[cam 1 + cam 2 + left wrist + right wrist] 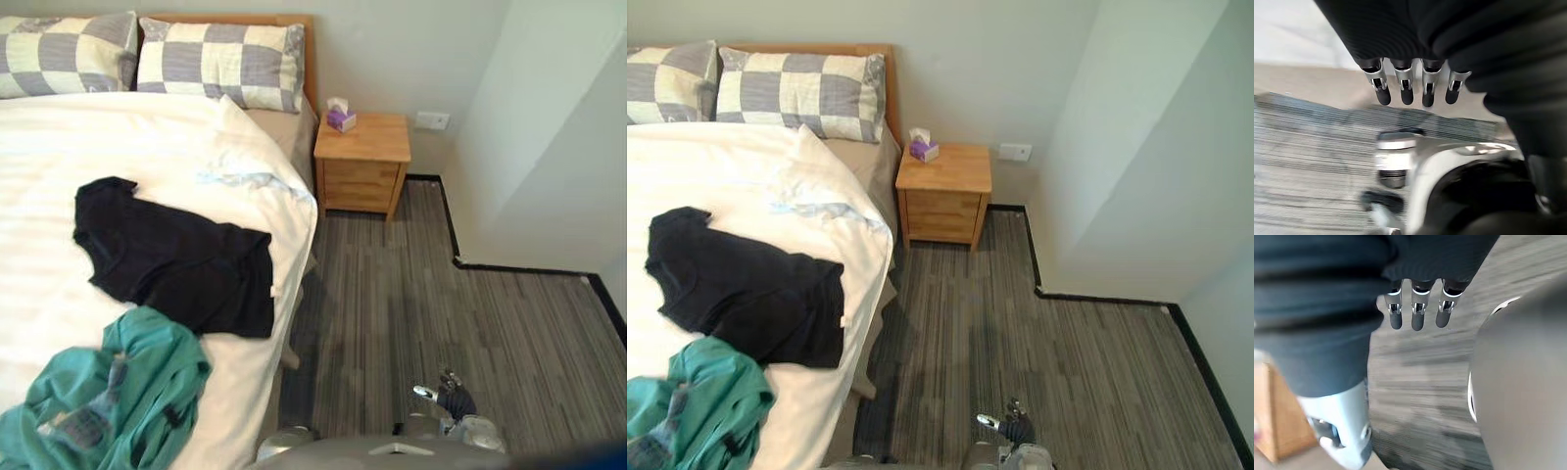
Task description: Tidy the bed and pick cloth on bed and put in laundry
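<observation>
Both hands hung low beside the bed [282, 127], empty: left hand [1406, 90] had fingers straight and relaxed over the carpet [411, 284], right hand [1418, 316] same. The nearest cloth was the teal garment [137, 392], bunched on the duvet [88, 137] at the bed's near end, lying against the black T-shirt [176, 259] spread flat just beyond. The step looked like the first pick, nothing done yet. Best to take the teal one first as it's closest: pinch a raised fold and lift it clear so it doesn't drag the T-shirt or duvet. Farther up, the duvet corner [235, 137] was turned back and needs flattening. Two check pillows [220, 61] sat at the headboard, nightstand [361, 162] beside. The teal garment was cut off at the frame edge, shape unclear; where the laundry goes couldn't be told
</observation>
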